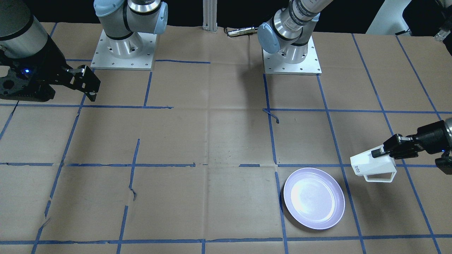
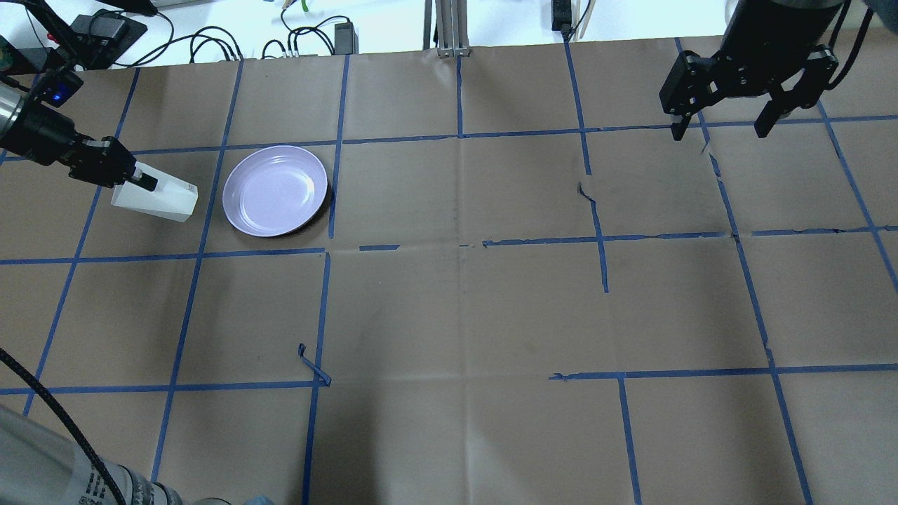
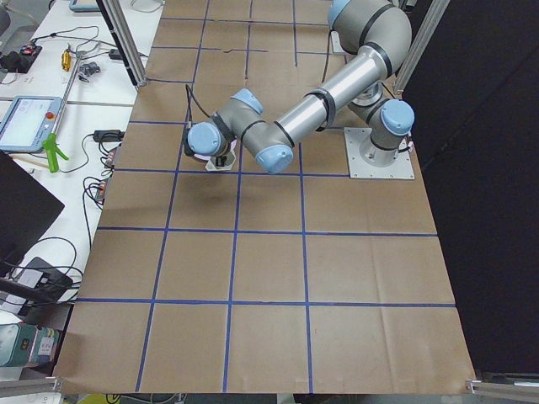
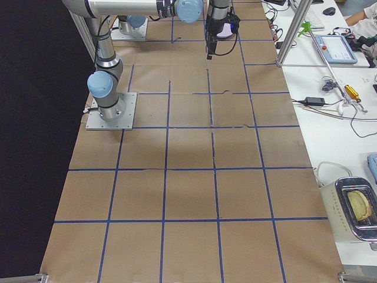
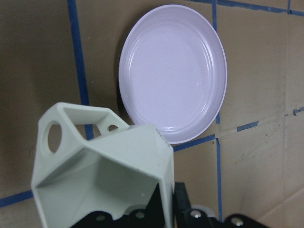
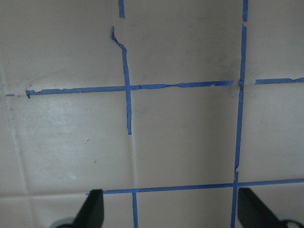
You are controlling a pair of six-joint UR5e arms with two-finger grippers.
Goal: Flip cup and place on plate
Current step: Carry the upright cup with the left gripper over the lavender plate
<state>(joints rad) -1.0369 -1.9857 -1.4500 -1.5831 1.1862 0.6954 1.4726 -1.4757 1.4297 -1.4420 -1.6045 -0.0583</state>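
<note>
your left fingers clamp one wall of the cup, which lies on its side, held well above the bench, base end aimed at the plate just beside it; the right fingers hang open, well apart.

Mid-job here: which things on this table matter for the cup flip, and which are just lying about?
Job: cup, held on its side in the left gripper; plate, bare, beside it.
Lying about: right gripper, open, away from both; curled tape scrap; metal cylinder at the table's back edge.
</note>
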